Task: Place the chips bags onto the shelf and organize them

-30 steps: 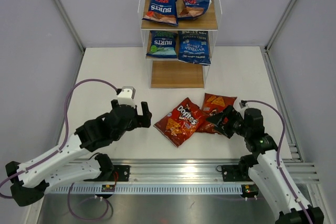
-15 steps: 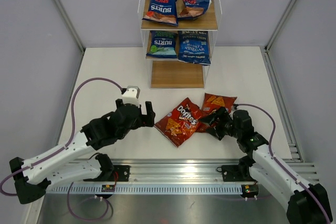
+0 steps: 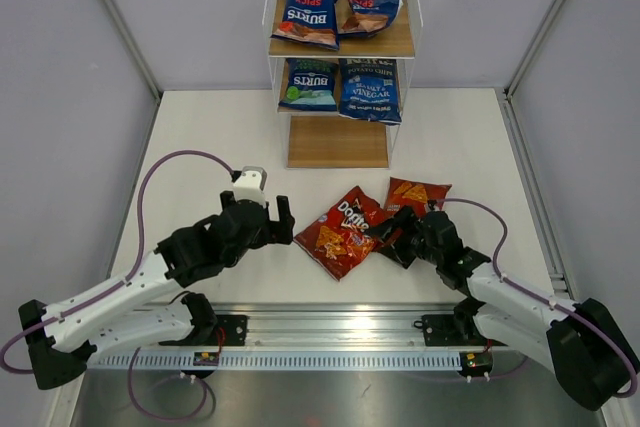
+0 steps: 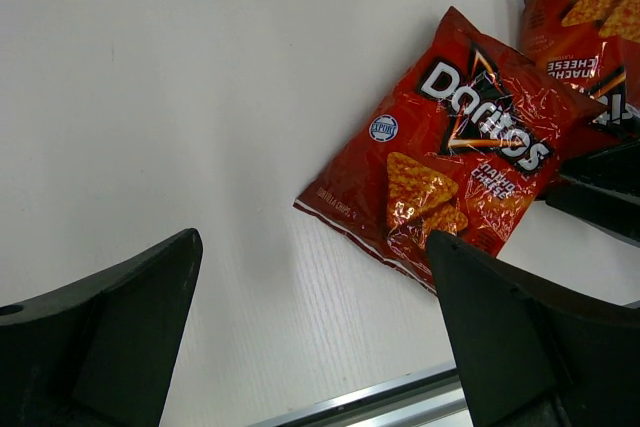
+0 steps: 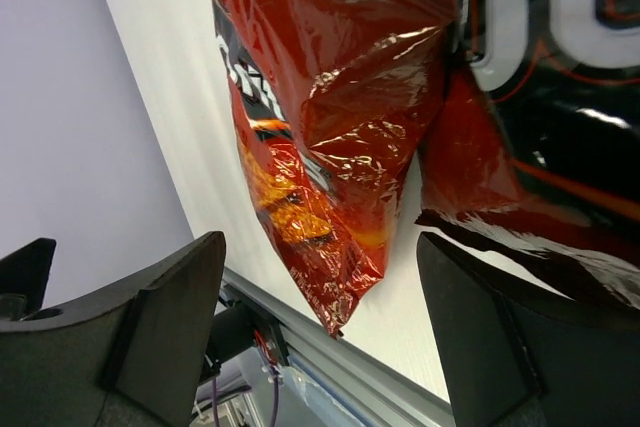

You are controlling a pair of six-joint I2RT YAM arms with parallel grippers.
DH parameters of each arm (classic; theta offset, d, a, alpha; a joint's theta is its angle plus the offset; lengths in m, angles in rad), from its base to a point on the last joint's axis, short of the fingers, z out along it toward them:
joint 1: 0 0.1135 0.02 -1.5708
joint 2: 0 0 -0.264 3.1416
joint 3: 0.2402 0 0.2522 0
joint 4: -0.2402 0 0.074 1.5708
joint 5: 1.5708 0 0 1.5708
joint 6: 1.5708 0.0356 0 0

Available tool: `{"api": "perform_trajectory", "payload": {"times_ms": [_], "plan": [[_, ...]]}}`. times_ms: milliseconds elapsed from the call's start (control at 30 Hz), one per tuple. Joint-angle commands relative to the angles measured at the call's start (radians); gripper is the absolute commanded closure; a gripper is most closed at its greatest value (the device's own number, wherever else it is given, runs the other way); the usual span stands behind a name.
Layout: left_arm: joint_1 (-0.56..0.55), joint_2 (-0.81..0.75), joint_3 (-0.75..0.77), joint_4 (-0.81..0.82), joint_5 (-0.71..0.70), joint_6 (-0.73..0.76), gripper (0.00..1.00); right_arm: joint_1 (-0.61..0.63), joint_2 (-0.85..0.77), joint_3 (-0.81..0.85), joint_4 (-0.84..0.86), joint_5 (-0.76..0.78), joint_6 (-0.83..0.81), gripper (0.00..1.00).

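White table — two Doritos bags; shelf — four blue bags.

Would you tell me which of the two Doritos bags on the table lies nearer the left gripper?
The left Doritos bag, beside the left gripper; the other bag lies farther right, near the right gripper.

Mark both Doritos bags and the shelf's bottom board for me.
Left Doritos bag (image 3: 343, 232), top view, middle of its front.
Right Doritos bag (image 3: 418, 193), top view, its far uncovered half.
Bottom shelf board (image 3: 338, 143), top view, bare wood.
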Motion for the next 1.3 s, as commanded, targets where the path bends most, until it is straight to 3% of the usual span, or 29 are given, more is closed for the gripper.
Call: {"api": "perform_trajectory", "payload": {"times_ms": [0, 600, 700, 833, 1033, 1267], "plan": [[-0.001, -0.023, -0.007, 0.039, -0.017, 0.012, 0.01, 0.041, 0.005, -0.015, 0.073, 0.129, 0.045, 0.14], [0.001, -0.057, -0.020, 0.033, -0.026, -0.007, 0.01, 0.088, 0.424, 0.058, 0.440, 0.169, 0.067, 0.19], [-0.001, -0.079, -0.027, 0.033, -0.039, -0.015, 0.01, 0.094, 0.466, 0.086, 0.474, 0.166, 0.073, 0.28], [0.001, -0.111, -0.043, 0.045, -0.039, -0.019, 0.01, 0.116, 0.495, 0.107, 0.515, 0.172, 0.076, 0.58], [-0.001, -0.119, -0.066, 0.054, -0.037, -0.044, 0.01, 0.122, 0.470, 0.092, 0.592, 0.167, 0.067, 0.76], [-0.001, -0.262, -0.141, 0.108, -0.066, -0.143, 0.01, 0.120, 0.310, 0.075, 0.621, 0.213, 0.032, 0.85]]}}
